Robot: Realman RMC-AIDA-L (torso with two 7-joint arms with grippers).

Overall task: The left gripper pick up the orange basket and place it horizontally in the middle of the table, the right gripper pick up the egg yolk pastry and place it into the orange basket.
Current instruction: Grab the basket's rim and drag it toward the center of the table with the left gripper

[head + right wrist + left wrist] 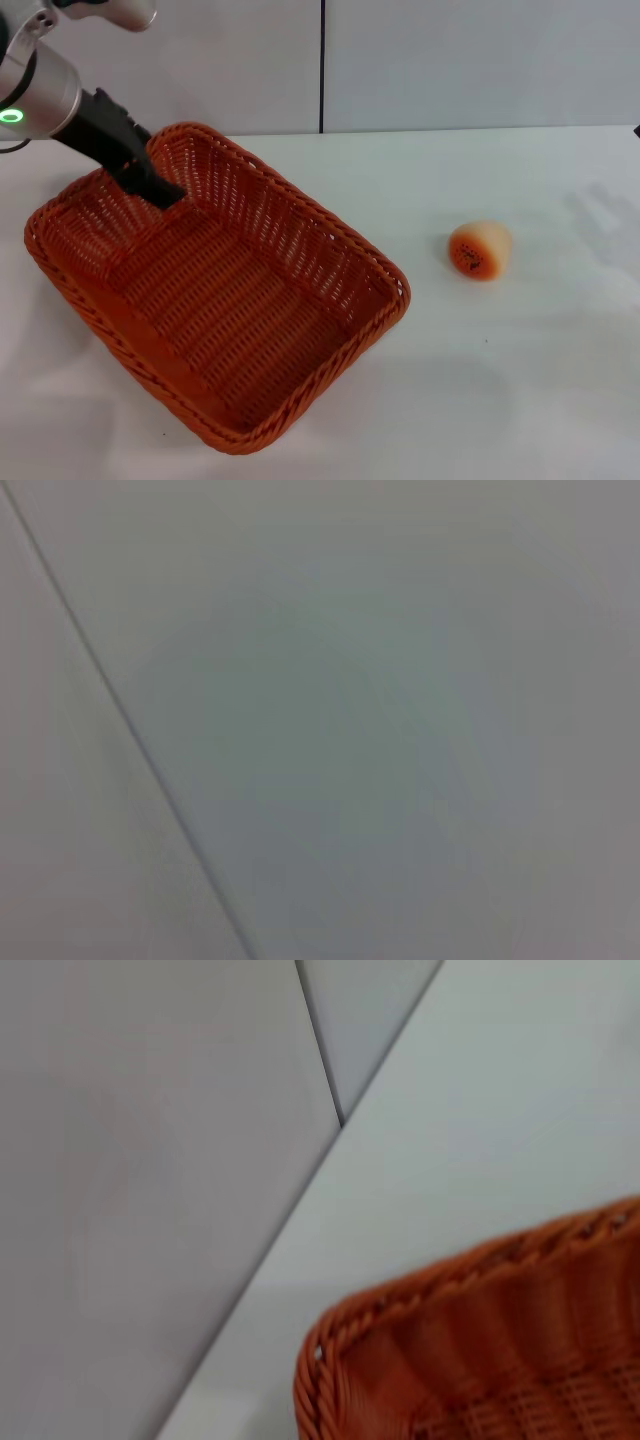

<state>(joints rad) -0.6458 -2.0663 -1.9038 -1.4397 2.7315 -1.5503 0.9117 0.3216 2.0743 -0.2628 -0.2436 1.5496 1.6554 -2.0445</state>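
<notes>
- The large rectangular orange woven basket (215, 300) sits on the left half of the wide, plain white surface (520, 370), lying diagonally with one corner toward the near edge.
- The left black two-fingered claw (150, 180), on its white and grey arm with a green ring light, reaches down over the basket's far-left rim; whether its fingers pinch the wall cannot be told.
- The small round egg yolk pastry (480, 249), cream fading to orange, lies well apart to the basket's right.
- The right claw is out of view; its wrist camera shows only pale, bare surfaces.
- Step in hand, likely: the basket placement. It is not yet square or centred.
- Next calls for turning it level with the surface edge, shifting it toward the middle, then letting go.
</notes>
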